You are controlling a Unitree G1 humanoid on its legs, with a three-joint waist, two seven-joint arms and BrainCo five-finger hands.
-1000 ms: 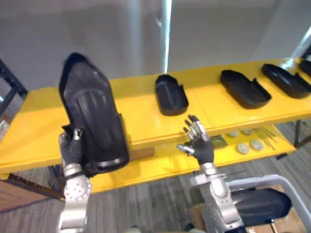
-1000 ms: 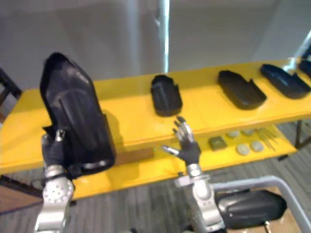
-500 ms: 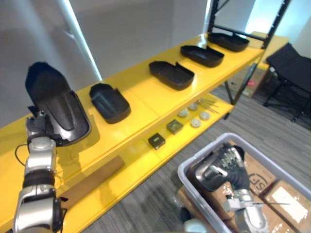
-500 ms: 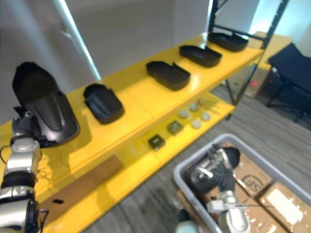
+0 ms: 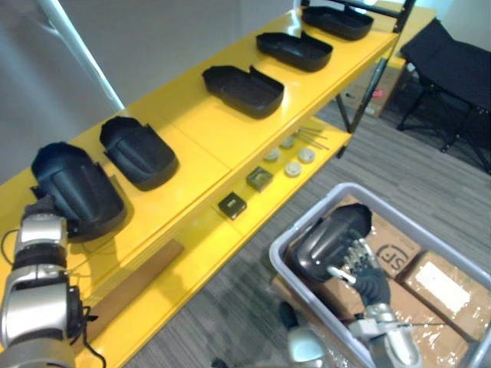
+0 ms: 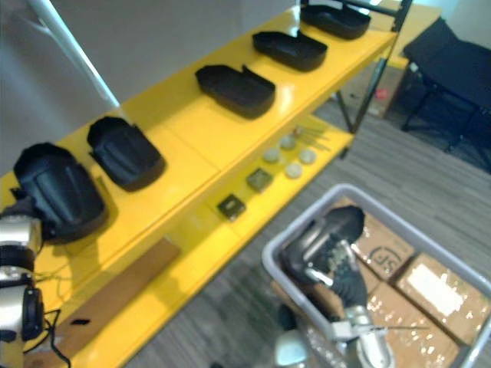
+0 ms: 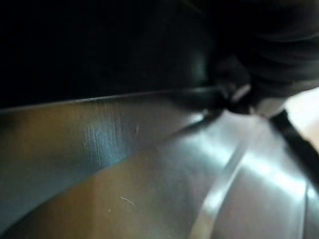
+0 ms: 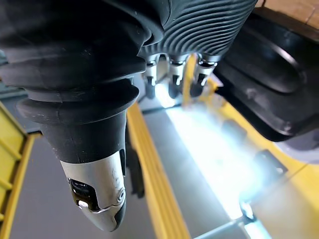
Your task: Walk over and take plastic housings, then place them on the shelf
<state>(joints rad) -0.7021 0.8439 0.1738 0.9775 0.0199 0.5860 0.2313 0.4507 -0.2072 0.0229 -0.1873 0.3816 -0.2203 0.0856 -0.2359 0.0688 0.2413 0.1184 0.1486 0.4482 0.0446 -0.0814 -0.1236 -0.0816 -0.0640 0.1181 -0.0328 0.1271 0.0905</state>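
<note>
Five black plastic housings (image 5: 244,88) lie in a row on the yellow shelf (image 5: 207,142). The left hand (image 5: 42,218) sits against the end housing (image 5: 77,192) at the row's left end, but whether it grips or has let go I cannot tell. The right hand (image 5: 367,280), loosely spread and closed on nothing, reaches to a spare housing (image 5: 322,241) in the grey bin (image 5: 383,208). One placement looks about finished; the next pickup is not yet made.
</note>
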